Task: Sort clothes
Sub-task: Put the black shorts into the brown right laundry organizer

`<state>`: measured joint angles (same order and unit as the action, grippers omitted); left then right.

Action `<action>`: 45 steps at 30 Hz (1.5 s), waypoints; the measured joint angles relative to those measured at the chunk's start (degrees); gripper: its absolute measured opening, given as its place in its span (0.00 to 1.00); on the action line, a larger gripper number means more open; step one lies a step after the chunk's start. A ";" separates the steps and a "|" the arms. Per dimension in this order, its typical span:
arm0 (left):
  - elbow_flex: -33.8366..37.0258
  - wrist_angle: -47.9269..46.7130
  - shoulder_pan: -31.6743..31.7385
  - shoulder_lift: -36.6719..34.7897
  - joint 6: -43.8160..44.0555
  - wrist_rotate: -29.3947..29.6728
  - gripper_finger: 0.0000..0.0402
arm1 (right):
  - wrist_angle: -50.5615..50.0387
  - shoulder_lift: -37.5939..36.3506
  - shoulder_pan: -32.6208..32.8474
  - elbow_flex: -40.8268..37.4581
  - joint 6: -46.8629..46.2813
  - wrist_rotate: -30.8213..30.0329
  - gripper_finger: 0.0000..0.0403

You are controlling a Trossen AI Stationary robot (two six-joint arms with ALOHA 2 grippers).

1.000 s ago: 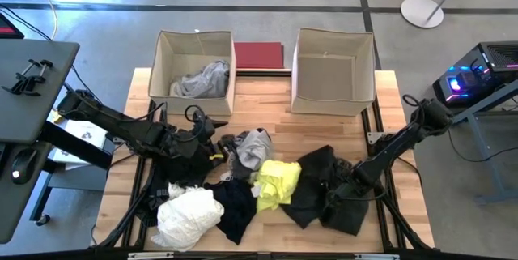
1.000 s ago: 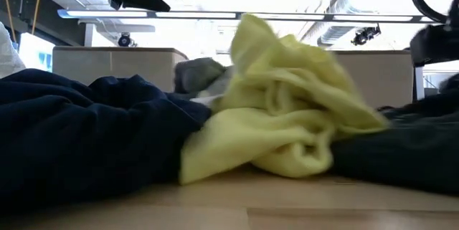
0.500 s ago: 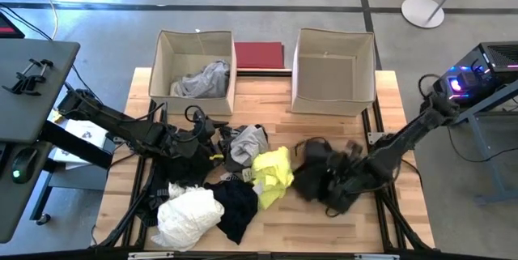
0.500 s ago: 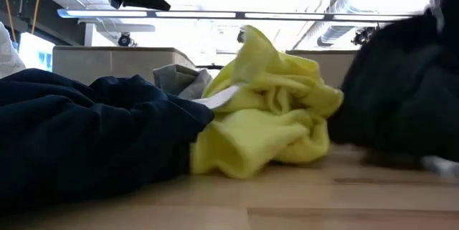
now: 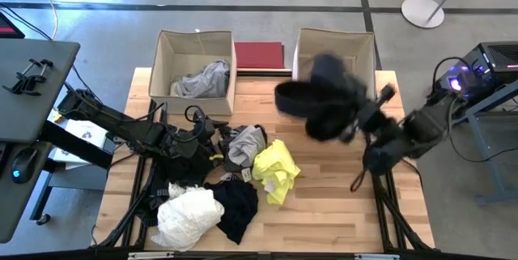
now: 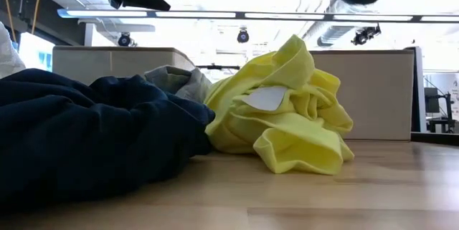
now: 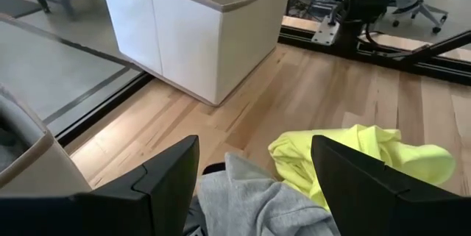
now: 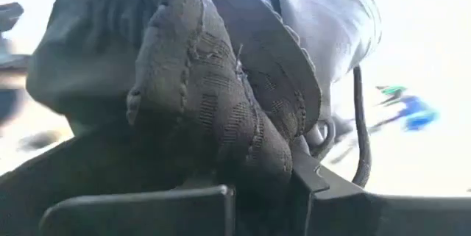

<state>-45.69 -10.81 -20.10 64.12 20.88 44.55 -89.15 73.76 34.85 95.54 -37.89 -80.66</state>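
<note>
I have the right claw (image 5: 366, 122) clamped on a black garment (image 5: 320, 98), carried in the air over the right half of the bench (image 5: 324, 203), just in front of the right-hand box (image 5: 333, 70). The right wrist view confirms the grip: dark ribbed fabric is bunched between the fingers. The cloth hangs off the claw toward the bench centre, so most of its bulk is to one side of the grip, not below it.

The left claw (image 7: 254, 184) waits part open and empty, well above the table by the grey garment (image 5: 247, 145) near the bench centre.

Remaining items: the neon yellow garment (image 5: 275, 169) lies mid-bench; a dark navy garment (image 5: 235, 203) and a white garment (image 5: 188, 213) lie by the front edge, left of centre. A grey piece (image 5: 202, 80) already sits in the left-hand box (image 5: 193, 41).

Procedure for the step in hand, as I judge it:
1. Carry the load high enough that the trailing fabric clears the near wall of the right-hand box.
2. Centre the claw over the box opening, not over its rim, since the loose bulk swings wide.
3. Let the swing settle before releasing.
4. Open fully, then lift straight up so no fold snags a finger.

Risk: a sleeve draping over the box wall and dragging the garment back out.
</note>
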 joint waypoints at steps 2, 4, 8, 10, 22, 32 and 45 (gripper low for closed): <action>0.00 0.00 0.00 0.00 0.00 0.01 0.63 | -0.08 -0.20 -3.42 2.38 6.15 -5.67 0.09; 0.00 0.00 0.00 0.00 0.00 -0.01 0.63 | -0.69 -0.81 -8.22 4.02 10.73 -8.99 0.09; 0.00 0.00 0.00 0.00 -0.11 0.01 0.63 | -0.89 -3.56 -21.72 3.99 13.01 -7.37 0.09; 0.00 0.01 0.00 0.00 -0.27 0.01 0.63 | -0.96 -5.09 -29.67 2.68 12.88 -4.36 0.09; 0.00 2.09 0.07 0.00 -3.58 1.23 0.63 | 44.37 -3.31 -65.21 -16.98 48.44 34.26 0.09; 0.00 2.05 -0.05 0.00 -2.66 1.07 0.63 | 43.29 9.75 -81.17 -28.20 46.73 56.11 0.09; 0.00 2.08 -0.15 0.00 -1.40 1.06 0.63 | 41.97 25.01 -87.05 -30.88 44.93 67.17 0.14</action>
<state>-45.69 -8.73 -20.25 64.12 19.49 45.60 -47.18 98.77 -52.20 64.66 7.04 -13.49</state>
